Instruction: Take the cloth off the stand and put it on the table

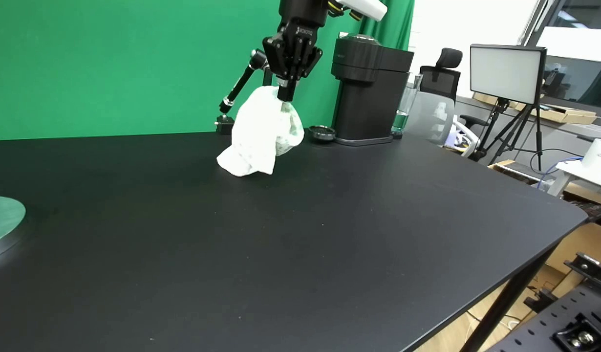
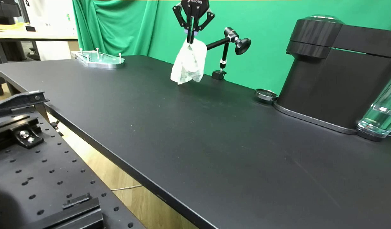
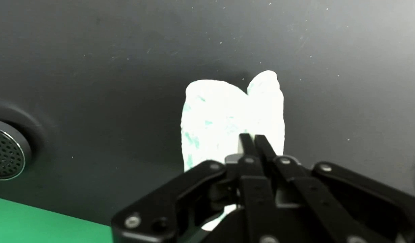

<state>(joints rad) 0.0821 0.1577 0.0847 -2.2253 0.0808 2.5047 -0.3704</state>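
Cloth [image 1: 259, 136] hangs near the far edge of the table [image 1: 290, 254], its bunched upper part clamped in the gripper [image 2: 190, 41]. Probably light, limp and hard to damage, it suits that gathered hold. Beyond, it hides one end of the articulated stand [image 2: 227, 40]; contact is unclear.

On my feeds I can read no brand on the body of the gripper [image 2: 190, 40], in either exterior view. Well to the right of the gripper in an exterior view, small marks on a white object [image 1: 593, 158] are too tiny for me to read.
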